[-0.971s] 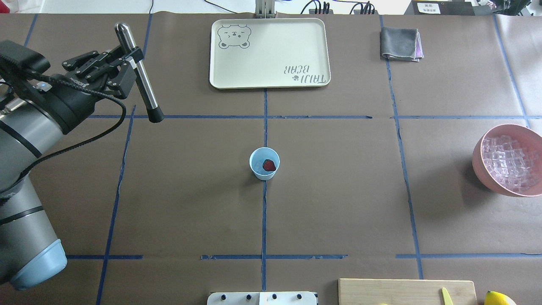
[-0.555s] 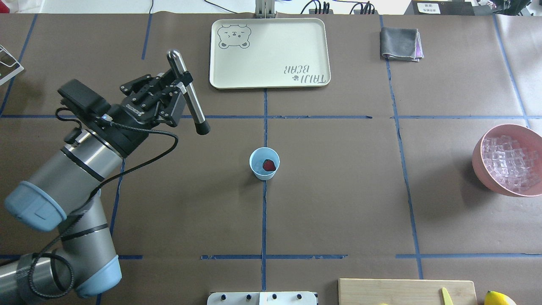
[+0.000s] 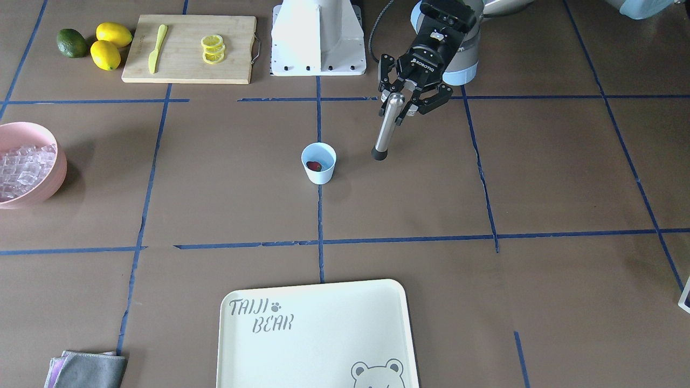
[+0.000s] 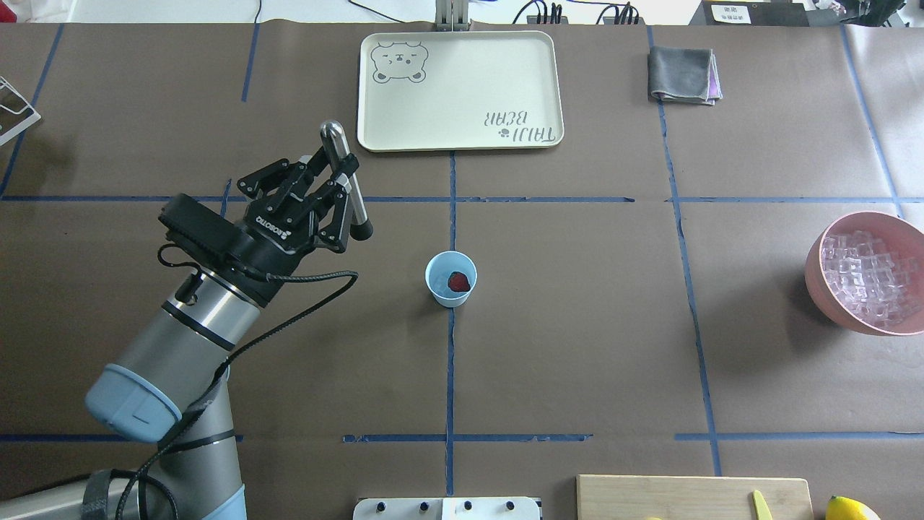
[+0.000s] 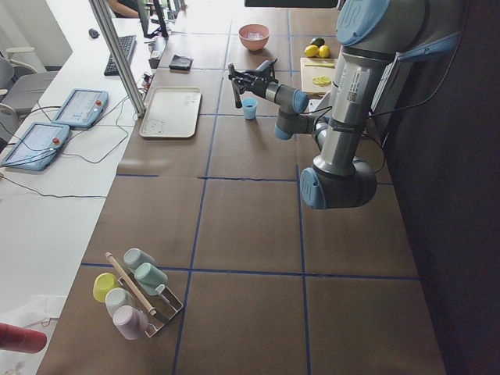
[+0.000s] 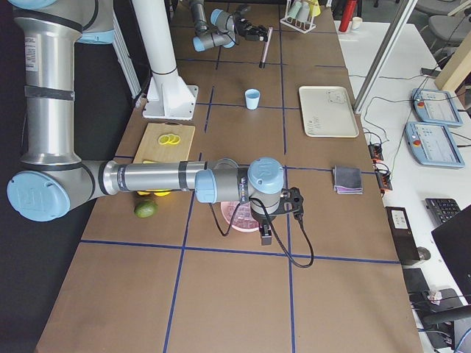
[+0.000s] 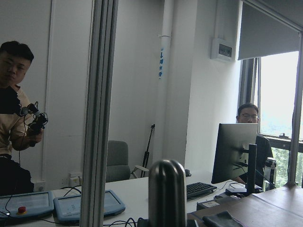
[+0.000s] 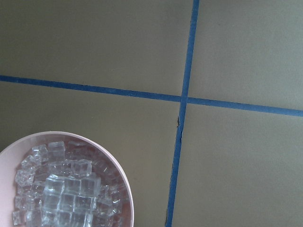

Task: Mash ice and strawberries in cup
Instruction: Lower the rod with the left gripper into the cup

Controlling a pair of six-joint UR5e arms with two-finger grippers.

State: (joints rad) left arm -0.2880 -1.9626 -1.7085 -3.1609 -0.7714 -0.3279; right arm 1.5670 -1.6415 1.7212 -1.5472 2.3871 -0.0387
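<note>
My left hand (image 4: 345, 186) is shut tight around a shiny metal stick (image 4: 359, 215). The stick leans a bit. Its round top pokes up past my fingers (image 3: 389, 86), and its black tip points down at the table (image 4: 577, 347).

The black tip is near the cup (image 4: 435, 280), on my left side of it. It is not in the cup and not touching it. The cup is small and light blue. It stands up straight on a blue tape line in the middle of the table. One red strawberry (image 4: 459, 282) sits at the bottom of it. I cannot tell if any ice is in there with it.

The ice (image 4: 866, 278) is a pile of little clear cubes in a big pink bowl (image 4: 814, 278), far off on my right side. My right hand (image 6: 266, 234) hangs beside that bowl. The hand is open.

Past the cup lies a pale tray (image 4: 462, 94) with a bear on it. A gray cloth (image 4: 682, 72) sits folded to its right. Close to my base are a wooden board (image 3: 188, 64) with lemon slices (image 3: 213, 48), and beside it two lemons (image 3: 110, 46) and a lime (image 3: 71, 43).
</note>
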